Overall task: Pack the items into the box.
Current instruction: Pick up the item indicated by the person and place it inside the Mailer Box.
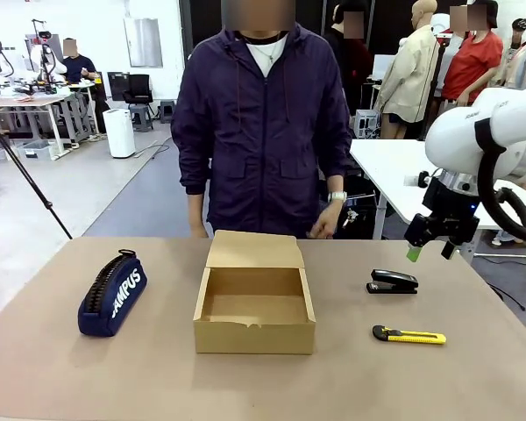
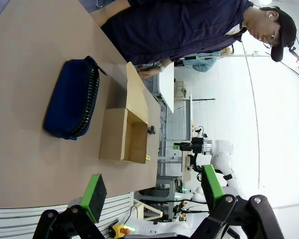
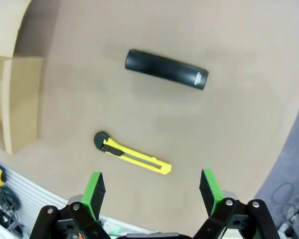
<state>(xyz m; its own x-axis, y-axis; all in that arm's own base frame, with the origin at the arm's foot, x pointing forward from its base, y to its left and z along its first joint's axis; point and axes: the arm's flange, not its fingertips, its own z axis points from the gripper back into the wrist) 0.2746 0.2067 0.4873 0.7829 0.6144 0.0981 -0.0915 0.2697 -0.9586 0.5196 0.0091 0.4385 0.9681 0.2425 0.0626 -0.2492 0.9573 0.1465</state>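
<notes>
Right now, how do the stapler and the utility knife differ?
The stapler is all black; the utility knife is yellow with black. The stapler is thicker, the knife slim and flat. The stapler lies farther across the table, the knife nearer the robot's edge. Both lie flat to the right of the box, outside it.

Bright, even indoor light falls from above on the brown flat desk (image 1: 70, 368). Shadows are soft and short, like the faint one beside the shallow brown cardboard box (image 1: 254, 333). The front view is sharp. Both wrist views bend lines near their edges; the left wrist view's right part is washed out to white.
</notes>
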